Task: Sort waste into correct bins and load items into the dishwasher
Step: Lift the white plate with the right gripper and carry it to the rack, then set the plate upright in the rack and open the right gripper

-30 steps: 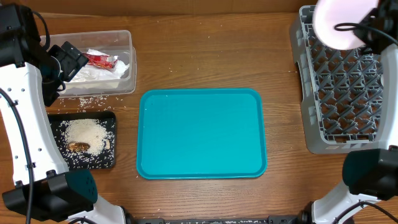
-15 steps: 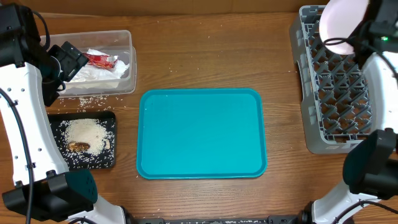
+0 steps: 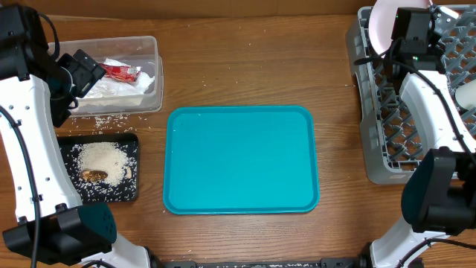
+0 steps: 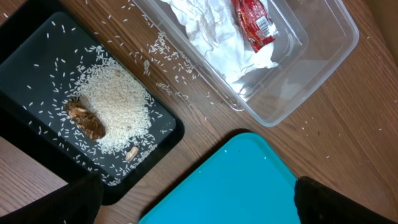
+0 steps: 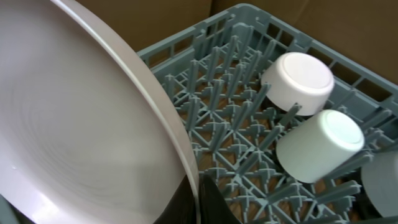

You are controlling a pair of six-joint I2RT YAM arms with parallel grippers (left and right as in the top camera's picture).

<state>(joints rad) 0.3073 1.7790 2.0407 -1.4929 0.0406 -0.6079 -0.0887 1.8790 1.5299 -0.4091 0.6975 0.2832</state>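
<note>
My right gripper is shut on the rim of the white plate and holds it on edge over the far left corner of the grey dish rack. In the right wrist view the plate fills the left, with my fingers pinching its rim. A bowl and the cup lie in the rack. My left gripper is open and empty, high above the clear tub and the black tray. The chopsticks are out of view.
The tub holds white napkins and the red wrapper. The black tray holds a rice heap and a brown scrap. Loose grains lie on the wood between them. The teal tray sits mid-table.
My right arm has carried the plate left and down to the rack's far left corner and turned it on edge. My left arm has not moved.
</note>
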